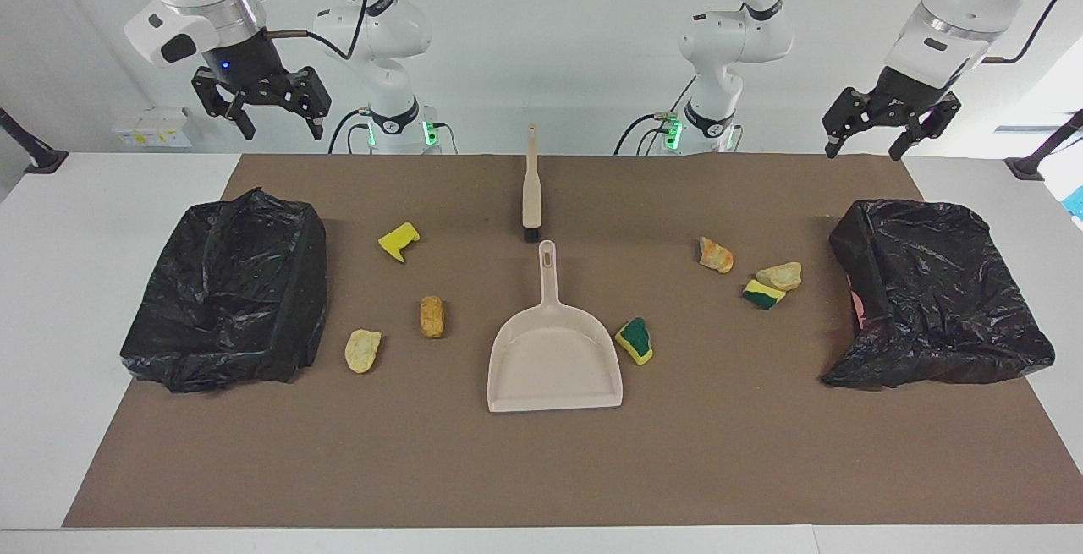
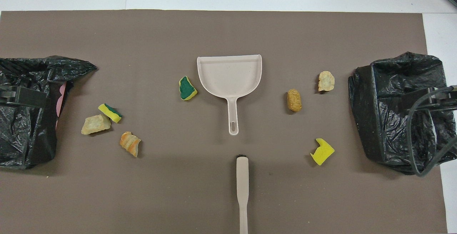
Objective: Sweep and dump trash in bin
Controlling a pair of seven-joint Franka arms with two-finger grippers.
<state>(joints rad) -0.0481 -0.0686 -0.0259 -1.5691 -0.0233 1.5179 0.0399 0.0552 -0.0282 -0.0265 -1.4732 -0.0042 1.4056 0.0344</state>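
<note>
A: Black bin bags (image 1: 224,287) first, one at each end of the worktop (image 1: 541,452); we'd call them floppy.

B: Then the stiff beige dustpan (image 1: 554,359), the brush (image 1: 531,186) nearer the robots. We'd grip both by the handle.

A: Seven scraps of trash (image 1: 431,315) lie around the pan: light, spongy, easily swept.

B: Left pincer (image 1: 890,127) and right pincer (image 1: 262,106) hang wide and empty, each near a bag.

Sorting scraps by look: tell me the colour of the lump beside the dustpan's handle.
Golden brown lump, clearest in the overhead view.
</note>
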